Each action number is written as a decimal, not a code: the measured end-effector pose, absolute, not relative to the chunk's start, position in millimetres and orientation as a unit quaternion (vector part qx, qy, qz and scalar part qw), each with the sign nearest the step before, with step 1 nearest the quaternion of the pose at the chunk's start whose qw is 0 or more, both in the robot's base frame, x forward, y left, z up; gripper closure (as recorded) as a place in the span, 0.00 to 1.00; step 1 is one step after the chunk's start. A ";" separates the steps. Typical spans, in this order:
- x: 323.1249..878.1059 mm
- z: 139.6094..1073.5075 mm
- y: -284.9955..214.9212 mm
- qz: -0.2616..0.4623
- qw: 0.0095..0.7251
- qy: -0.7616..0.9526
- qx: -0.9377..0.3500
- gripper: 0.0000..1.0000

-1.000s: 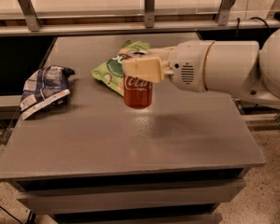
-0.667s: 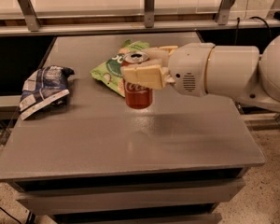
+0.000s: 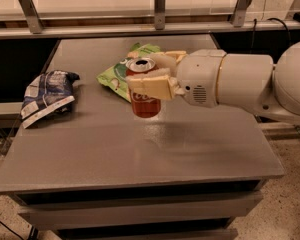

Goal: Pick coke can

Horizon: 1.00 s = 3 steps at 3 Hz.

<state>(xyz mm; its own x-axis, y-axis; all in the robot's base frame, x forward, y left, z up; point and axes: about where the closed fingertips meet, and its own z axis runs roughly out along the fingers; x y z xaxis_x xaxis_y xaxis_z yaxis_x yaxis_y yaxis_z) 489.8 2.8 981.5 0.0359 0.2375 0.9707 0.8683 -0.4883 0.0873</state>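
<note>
- In the camera view, we are looking down on a grey desk [image 3: 140, 159]. The coke can [image 3: 146, 106] is being held upright above the desk's middle, slightly toward the far edge.
- The gripper [image 3: 146, 73] is reaching in from the right edge on a thick white arm [image 3: 230, 79]. Its two pale fingers [image 3: 152, 88] are clamping the can's upper half, one on the near side and one on the far side.
- We are judging the grasp as made and the lift as done. We can tell that the can's base is clear of the desk.
- The green snack bag [image 3: 115, 76] is lying just behind and left of the can, toward the far edge. We are unsure whether the two are touching.
- So we are advising a straight vertical move, with no sideways drift toward the far-left corner that could drag the bag along.
- The blue-and-white chip bag [image 3: 47, 94] is lying at the left edge, well apart from the can, and is posing no trouble.
- The fingers are sitting high on the can, leaving the lower body hanging free, so a jerk could swing or slip it. We are recommending a slow, steady move.
- The silver top is showing a dark patch that may be an opening, so we are treating upright carriage as the safer course.
- Thin aluminium is likely to dent, so we are favouring a firm hold with no further squeezing.
</note>
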 end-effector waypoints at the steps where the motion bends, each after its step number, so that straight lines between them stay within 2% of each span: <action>1: 484.4 970.6 2.4 -0.569 0.308 -0.419 -0.637 1.00; 2: 480.0 962.7 1.6 -0.575 0.328 -0.423 -0.619 0.82; 3: 475.5 949.2 1.0 -0.562 0.345 -0.431 -0.616 0.58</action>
